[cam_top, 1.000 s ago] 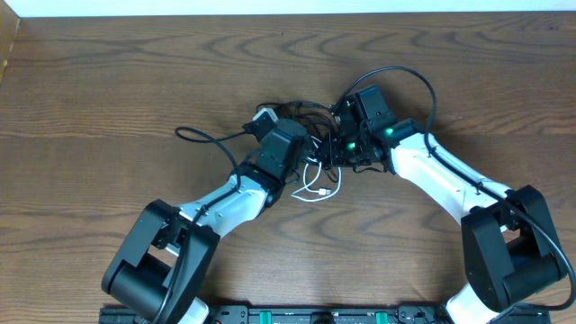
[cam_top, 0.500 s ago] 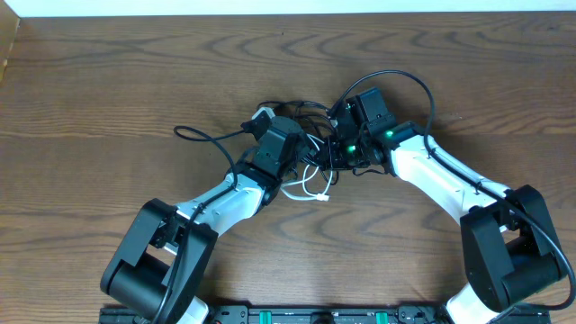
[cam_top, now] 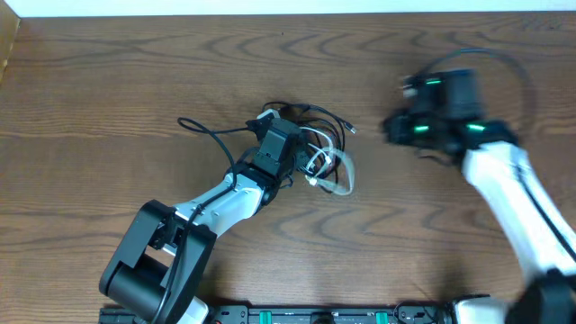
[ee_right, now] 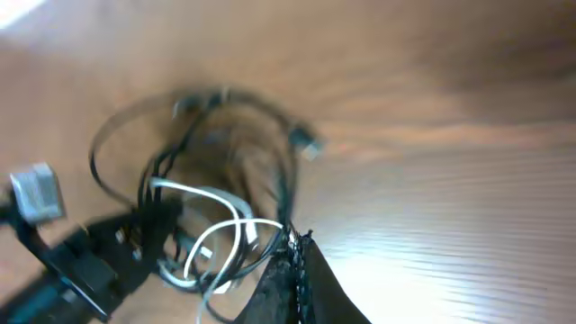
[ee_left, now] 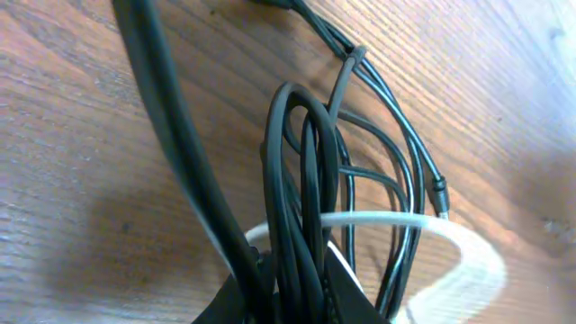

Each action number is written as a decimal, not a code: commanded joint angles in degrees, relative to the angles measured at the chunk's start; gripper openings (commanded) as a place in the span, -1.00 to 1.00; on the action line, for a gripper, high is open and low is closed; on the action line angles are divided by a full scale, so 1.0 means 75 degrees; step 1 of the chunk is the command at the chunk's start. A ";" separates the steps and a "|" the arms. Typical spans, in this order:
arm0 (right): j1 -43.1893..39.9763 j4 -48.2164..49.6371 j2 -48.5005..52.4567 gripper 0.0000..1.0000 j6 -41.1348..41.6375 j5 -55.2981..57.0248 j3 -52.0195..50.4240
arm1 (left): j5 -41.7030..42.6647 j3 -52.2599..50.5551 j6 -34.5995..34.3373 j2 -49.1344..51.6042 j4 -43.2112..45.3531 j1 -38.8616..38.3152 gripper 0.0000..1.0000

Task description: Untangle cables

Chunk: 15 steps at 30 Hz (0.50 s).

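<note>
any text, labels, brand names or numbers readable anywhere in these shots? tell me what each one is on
No text can be read in any view.
black cords and white cord: no print shows.
right arm: green lights only, no lettering visible.
rail along the near edge: marks, if any, too small to read.
Right wrist view: too blurred to read anything.

Black cables: thin, tangled in loose loops mid-tabletop, one end trailing left.
White cable: thin loop threaded through the black ones.
</note>
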 commanded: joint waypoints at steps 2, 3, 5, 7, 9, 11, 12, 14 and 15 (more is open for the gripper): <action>-0.0831 -0.0414 -0.0921 -0.98 -0.0122 0.0723 0.0017 | -0.0044 0.0029 0.0382 -0.0143 -0.0099 0.0035 -0.77; -0.0988 -0.0478 -0.1061 -0.98 -0.0119 0.0746 0.0017 | -0.0041 0.0029 0.0382 -0.0143 -0.0099 0.0035 -0.76; -0.1253 -0.0615 -0.1303 -0.98 -0.0128 0.0449 0.0017 | -0.0003 0.0029 0.0396 -0.0143 -0.0099 0.0032 -0.85; -0.1314 -0.0761 -0.1390 -0.98 -0.0466 -0.0294 0.0015 | 0.0303 0.0029 0.0816 -0.0143 0.0003 0.0032 -0.85; -0.1236 -0.0944 -0.1352 -0.66 -0.0935 -0.1078 -0.0020 | 0.1233 0.0029 0.1874 -0.0143 0.0358 0.0032 -0.85; -0.0988 -0.0994 -0.1195 -0.36 -0.1577 -0.1894 -0.0224 | 0.2879 0.0029 0.3019 -0.0143 0.0868 0.0035 -0.85; -0.0880 -0.0933 -0.1119 -0.28 -0.1821 -0.2127 -0.0326 | 0.3404 0.0029 0.3246 -0.0143 0.1008 0.0035 -0.85; -0.0629 -0.0729 -0.0935 -0.10 -0.2477 -0.2611 -0.0586 | 0.4304 0.0029 0.3512 -0.0143 0.1207 0.0035 -0.85; -0.0516 -0.0624 -0.0833 -0.03 -0.2742 -0.2818 -0.0717 | 0.4546 0.0029 0.3590 -0.0143 0.1230 0.0035 -0.85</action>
